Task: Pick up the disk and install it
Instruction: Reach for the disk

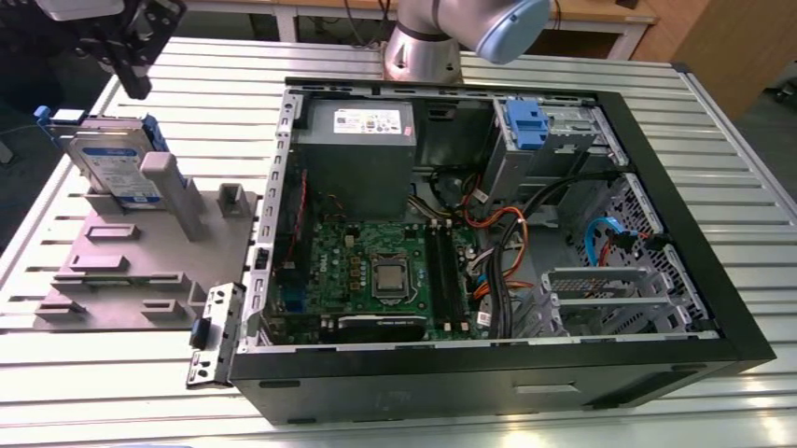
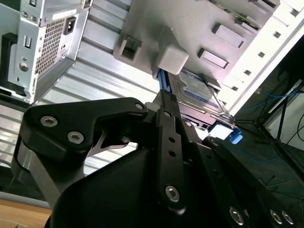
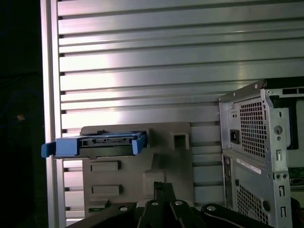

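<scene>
So we're at the pick-up step, and nothing is grasped yet: the black gripper [image 1: 134, 87] hovers above and behind the silver hard disk in its bright blue plastic carrier [image 1: 110, 159]. In the first wrist view the gripper [image 3: 163, 186] looks drawn narrow, tips together, holding nothing. The disk stands on edge in the grey plastic holding fixture [image 1: 125, 257], on the slatted aluminium surface [image 1: 125, 411] just beside the open black desktop computer case [image 1: 710, 308], at the exterior view's left. In the second wrist view the disk [image 2: 194, 90] sits ahead of the gripper, apart from it. My read is that a grasp calls for widening past the carrier and lining up squarely over its top edge.
</scene>
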Available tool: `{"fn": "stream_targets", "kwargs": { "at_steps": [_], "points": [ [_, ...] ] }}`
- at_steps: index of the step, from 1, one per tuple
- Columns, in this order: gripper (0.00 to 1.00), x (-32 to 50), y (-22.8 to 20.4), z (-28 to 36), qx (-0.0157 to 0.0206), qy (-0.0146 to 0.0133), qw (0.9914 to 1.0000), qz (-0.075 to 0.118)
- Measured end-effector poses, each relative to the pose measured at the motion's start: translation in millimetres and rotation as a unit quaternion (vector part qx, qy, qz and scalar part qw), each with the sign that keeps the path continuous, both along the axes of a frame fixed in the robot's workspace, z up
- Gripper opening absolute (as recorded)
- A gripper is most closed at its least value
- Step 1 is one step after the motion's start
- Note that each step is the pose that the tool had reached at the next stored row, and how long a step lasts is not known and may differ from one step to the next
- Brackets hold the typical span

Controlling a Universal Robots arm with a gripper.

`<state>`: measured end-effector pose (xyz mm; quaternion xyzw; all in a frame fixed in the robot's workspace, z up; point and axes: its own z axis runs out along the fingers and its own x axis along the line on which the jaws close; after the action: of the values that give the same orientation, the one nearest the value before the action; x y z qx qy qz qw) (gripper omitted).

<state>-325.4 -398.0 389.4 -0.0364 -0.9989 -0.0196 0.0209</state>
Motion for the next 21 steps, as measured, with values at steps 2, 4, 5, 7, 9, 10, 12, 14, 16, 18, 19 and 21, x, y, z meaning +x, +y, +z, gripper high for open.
{"fn": "stream_targets", "kwargs": {
  "at_steps": [2, 4, 5, 7, 9, 10, 12, 14, 16, 18, 19, 21],
  "points": [
    [0.11, -4.6, 0.0, -0.1, 0.0000, -0.0001, 1.00000, 0.000],
    [0.11, -7.8, 0.0, -0.2, 0.0000, -0.0002, 1.00000, 0.000],
    [0.11, -8.6, 0.0, -0.2, 0.0000, -0.0001, 1.00000, 0.000],
    [0.11, -8.8, 0.0, -0.2, 0.0000, -0.0002, 1.00000, 0.000],
    [0.11, -8.9, 0.0, -0.2, 0.0000, -0.0002, 1.00000, 0.000],
    [0.11, -8.9, 0.0, -0.2, 0.0000, -0.0001, 1.00000, 0.000],
    [0.11, -9.0, 0.0, -0.2, 0.0000, -0.0001, 1.00000, 0.000],
    [0.11, -9.3, 0.0, -0.2, 0.0000, -0.0001, 1.00000, 0.000],
    [0.11, -10.1, 0.0, -0.3, 0.0001, -0.0002, 1.00000, 0.000],
    [0.11, -11.4, 0.0, -0.3, 0.0000, -0.0002, 1.00000, 0.000],
    [0.11, -12.3, 0.0, -0.2, 0.0000, -0.0001, 1.00000, 0.000],
    [0.11, -14.2, 0.0, -0.3, 0.0000, -0.0002, 1.00000, 0.000]
  ]
}}
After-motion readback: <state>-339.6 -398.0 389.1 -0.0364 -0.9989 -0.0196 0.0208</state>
